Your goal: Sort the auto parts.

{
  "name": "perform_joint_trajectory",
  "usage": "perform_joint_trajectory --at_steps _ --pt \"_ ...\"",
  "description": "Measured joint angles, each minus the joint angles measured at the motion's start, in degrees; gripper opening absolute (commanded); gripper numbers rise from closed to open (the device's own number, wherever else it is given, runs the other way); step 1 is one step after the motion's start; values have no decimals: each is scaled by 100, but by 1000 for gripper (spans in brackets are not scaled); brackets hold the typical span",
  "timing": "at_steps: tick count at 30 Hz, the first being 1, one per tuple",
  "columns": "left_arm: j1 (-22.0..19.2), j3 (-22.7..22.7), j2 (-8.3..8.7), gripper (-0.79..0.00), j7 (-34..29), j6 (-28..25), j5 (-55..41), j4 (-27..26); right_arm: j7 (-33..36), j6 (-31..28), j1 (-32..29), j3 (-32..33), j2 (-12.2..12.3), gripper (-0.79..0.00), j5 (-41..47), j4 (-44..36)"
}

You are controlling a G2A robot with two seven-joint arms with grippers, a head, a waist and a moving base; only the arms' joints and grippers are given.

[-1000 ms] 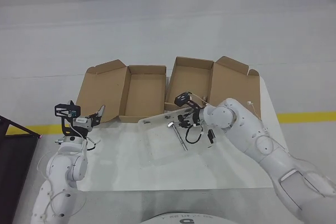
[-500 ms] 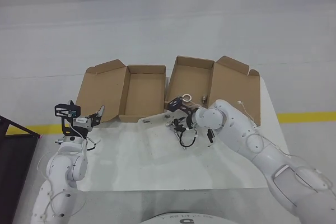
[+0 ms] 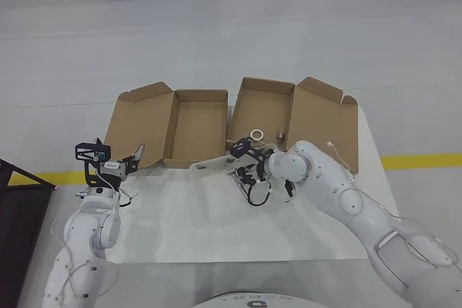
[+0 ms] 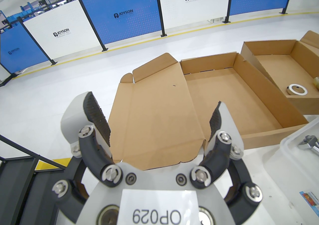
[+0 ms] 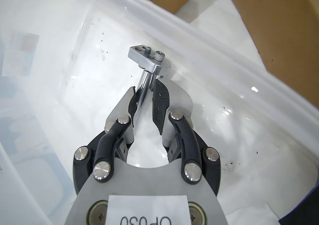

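While inside tray (image 5: 62, 36), rod (image 5: 146, 75) between closing fingers of right hand (image 5: 145, 87) (white-labelled).

White table (image 3: 162, 231) carried left cardboard box (image 3: 199, 127), right cardboard box (image 3: 263, 106) beside it, clear plastic tray (image 3: 215, 202) just in front.

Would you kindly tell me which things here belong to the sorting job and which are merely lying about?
Job: metal rod, clear bin, left box, right box, white ring.
Lying about: small card, black rack.
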Motion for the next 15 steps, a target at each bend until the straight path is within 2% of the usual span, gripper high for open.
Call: perform_joint_trajectory --at_steps 1,4,13,14,15 --pt "0 0 0 0 0 0 0 0 10 -21 -8 17 4 -646 14 -16" --pt "0 0 0 0 0 0 0 0 46 -116 -24 81 19 -785 95 -48" --pt "0 0 0 0 0 0 0 0 136 -314 -92 336 97 -785 318 -162" --pt "0 0 0 0 0 0 0 0 134 -316 -100 360 105 -699 322 -173" --pt "0 0 0 0 0 0 0 0 122 -310 -107 382 112 -656 315 -186"
